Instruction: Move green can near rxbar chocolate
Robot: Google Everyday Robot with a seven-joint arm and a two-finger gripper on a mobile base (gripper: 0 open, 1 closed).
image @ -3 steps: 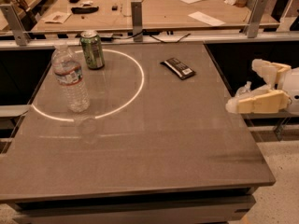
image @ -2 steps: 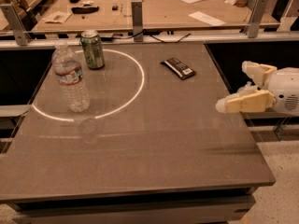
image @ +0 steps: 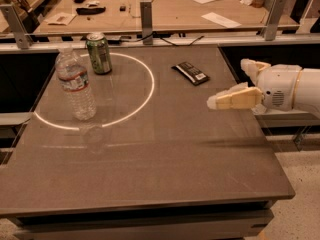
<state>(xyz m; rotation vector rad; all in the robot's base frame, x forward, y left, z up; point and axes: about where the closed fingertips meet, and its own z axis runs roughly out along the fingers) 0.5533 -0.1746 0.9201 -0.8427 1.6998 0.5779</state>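
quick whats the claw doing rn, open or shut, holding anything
Claw: open, holding nothing, at the right edge of the table, apart from the green can and the rxbar chocolate.

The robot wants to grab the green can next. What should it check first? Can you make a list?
1. Green can standing upright, far left of the table: ok.
2. Gripper empty, jaws apart: ok.
3. Gripper close to the can: not ok. It hangs over the table's right edge, far from the can.
4. Water bottle apart from the can: ok, a gap shows, but it stands close, so go carefully.
5. Rxbar chocolate lying flat with bare table beside it for the can: ok.
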